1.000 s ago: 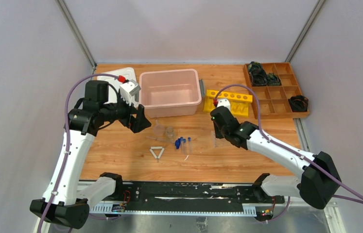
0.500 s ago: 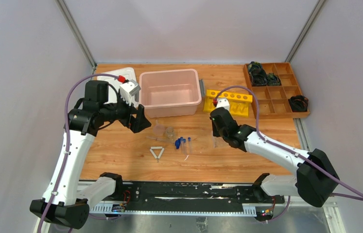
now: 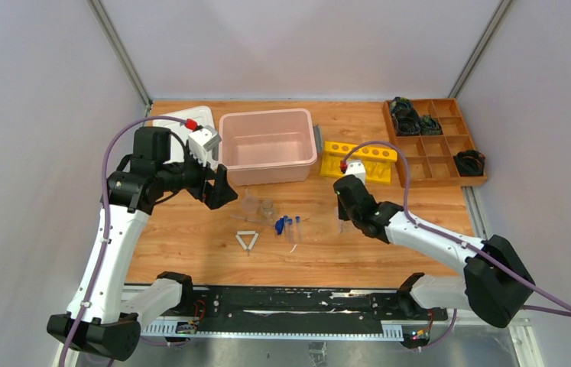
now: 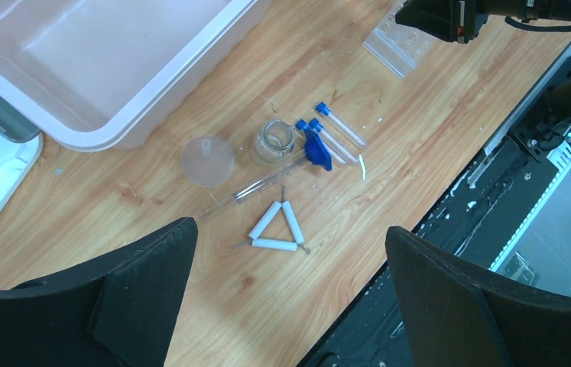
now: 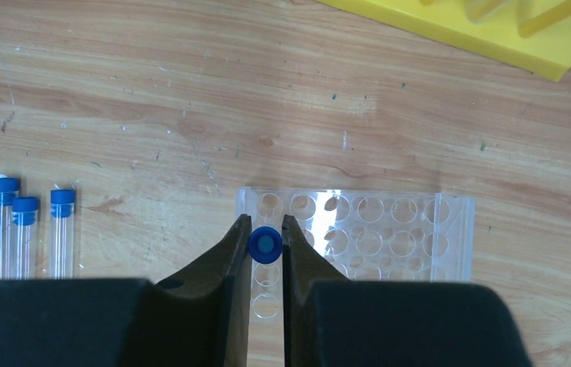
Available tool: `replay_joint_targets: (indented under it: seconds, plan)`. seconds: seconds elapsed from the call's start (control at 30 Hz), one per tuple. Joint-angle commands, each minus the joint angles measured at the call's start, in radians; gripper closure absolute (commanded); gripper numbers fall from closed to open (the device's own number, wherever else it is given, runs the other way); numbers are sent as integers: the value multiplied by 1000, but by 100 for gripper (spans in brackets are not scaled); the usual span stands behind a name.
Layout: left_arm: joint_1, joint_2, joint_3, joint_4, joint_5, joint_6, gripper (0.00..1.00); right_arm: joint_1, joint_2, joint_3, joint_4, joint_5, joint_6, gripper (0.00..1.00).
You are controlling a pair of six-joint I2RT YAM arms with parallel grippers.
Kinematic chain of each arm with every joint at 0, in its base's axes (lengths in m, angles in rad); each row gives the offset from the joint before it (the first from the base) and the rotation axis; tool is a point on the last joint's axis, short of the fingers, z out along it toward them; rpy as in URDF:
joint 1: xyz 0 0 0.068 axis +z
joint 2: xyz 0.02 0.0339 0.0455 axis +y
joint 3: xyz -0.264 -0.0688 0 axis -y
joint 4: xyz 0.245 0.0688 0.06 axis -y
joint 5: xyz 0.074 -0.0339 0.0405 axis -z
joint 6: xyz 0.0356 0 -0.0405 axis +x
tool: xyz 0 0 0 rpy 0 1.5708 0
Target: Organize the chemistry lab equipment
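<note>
The right hand [image 5: 265,246], clamped on a blue-capped tube [image 5: 264,243] over the left-end holes of the tray [image 5: 389,229] on the bench [image 5: 190,92], should hold it upright, centre it on one hole and lower gently; the left hand [image 4: 290,252] hangs spread wide.

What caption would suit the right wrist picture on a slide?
Right gripper holds a blue-capped tube over the clear tube tray; three more tubes lie on the table to its left.

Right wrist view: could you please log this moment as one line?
right hand: shut on blue-capped tube, upright over clear tray | left hand: open, empty
</note>
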Motion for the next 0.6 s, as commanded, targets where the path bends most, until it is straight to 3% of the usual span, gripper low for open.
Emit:
replay_joint_targets:
  seconds: [0.0,0.3,0.57]
  plan:
    - [2,-10,9,8,-5,0,0,-17,-1,-21,20,8,34,100]
    - [2,-18,6,8,-6,5,0,-16,63,-34,121,-9,131,100]
    - [2,-28,9,7,-27,16,0,-15,98,-22,168,85,225,100]
